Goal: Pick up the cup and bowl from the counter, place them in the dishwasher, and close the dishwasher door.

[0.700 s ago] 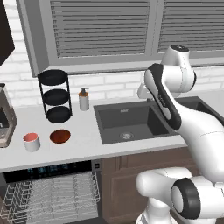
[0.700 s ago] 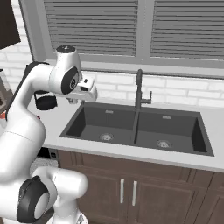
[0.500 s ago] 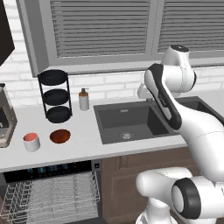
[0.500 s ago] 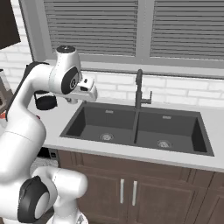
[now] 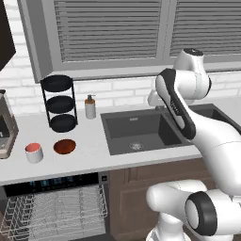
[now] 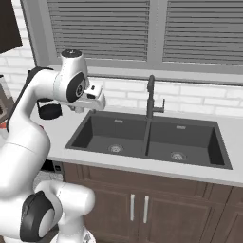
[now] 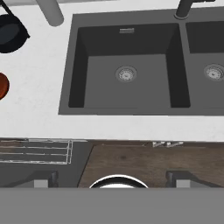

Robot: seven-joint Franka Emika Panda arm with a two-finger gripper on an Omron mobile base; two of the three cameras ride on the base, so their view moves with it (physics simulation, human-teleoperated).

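The cup (image 5: 34, 152), white-grey with a salmon-red inside, stands on the counter (image 5: 94, 153) at the left. Just right of it sits the dark red-brown bowl (image 5: 64, 146), whose edge also shows in the hand view (image 7: 1, 85). Below them the dishwasher (image 5: 52, 181) is open, with its white wire rack (image 5: 52, 212) pulled out; the door is down beneath the rack and mostly hidden. My gripper (image 7: 111, 178) hangs high in front of the sink's left basin (image 7: 127, 72), pointing down, well to the right of both dishes. It is open, with nothing between its fingertips (image 7: 44, 177).
A black three-tier stand (image 5: 58, 103) and a beige soap bottle (image 5: 90, 108) stand at the back of the counter. A dark faucet (image 6: 151, 97) rises behind the double sink (image 6: 147, 137). A coffee machine (image 5: 4, 127) is at the far left. Brown cabinets (image 6: 137, 204) lie below.
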